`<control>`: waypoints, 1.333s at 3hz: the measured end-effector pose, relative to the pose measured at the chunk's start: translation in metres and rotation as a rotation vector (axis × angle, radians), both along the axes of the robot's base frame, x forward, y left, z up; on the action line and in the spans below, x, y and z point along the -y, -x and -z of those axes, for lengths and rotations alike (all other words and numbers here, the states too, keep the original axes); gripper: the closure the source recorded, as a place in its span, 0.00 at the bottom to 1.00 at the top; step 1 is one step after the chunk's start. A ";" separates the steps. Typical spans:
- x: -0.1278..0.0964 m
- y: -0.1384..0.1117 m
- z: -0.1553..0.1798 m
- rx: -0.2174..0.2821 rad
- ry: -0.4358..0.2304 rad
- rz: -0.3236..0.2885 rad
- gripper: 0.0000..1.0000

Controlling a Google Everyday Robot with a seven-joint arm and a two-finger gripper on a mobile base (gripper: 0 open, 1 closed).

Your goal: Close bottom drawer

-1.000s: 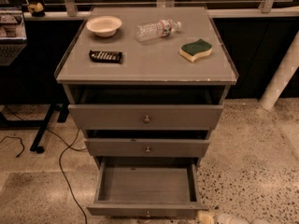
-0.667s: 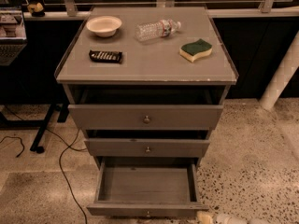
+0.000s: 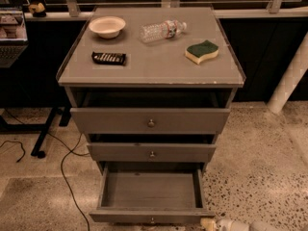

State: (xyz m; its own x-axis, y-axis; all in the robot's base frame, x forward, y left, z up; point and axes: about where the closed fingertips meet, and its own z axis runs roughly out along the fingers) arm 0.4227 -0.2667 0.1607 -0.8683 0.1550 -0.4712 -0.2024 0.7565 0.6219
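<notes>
Bottom drawer (image 3: 151,191): lowest of three in the grey cabinet, pulled far out, plain grey inside exposed, nothing in it. Front panel low, wide, flat, matte grey, with a small round metal knob (image 3: 152,220) at centre.

Step in hand: approach. No contact with the panel visible.

Gripper (image 3: 210,224): at the lower right edge of view, just beside the panel's right corner, pale tip on a white arm. Degree of opening: cannot tell. Nothing seen held.

Next move, as judged: set against the flat front and push straight toward the cabinet, squarely, to avoid skewing.

Above: middle drawer (image 3: 151,153) and top drawer (image 3: 150,121), each with a dark gap over its front.

On the tabletop (image 3: 154,71): shallow cream bowl (image 3: 107,26), clear crinkled bottle (image 3: 162,30) lying down, wavy green-and-yellow sponge (image 3: 202,51), dark flat bar (image 3: 109,57).
</notes>
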 end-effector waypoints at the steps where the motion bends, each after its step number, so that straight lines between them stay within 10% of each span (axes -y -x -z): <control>1: -0.011 -0.022 0.007 0.004 -0.020 -0.032 1.00; 4: -0.055 -0.113 -0.031 0.191 -0.046 -0.207 1.00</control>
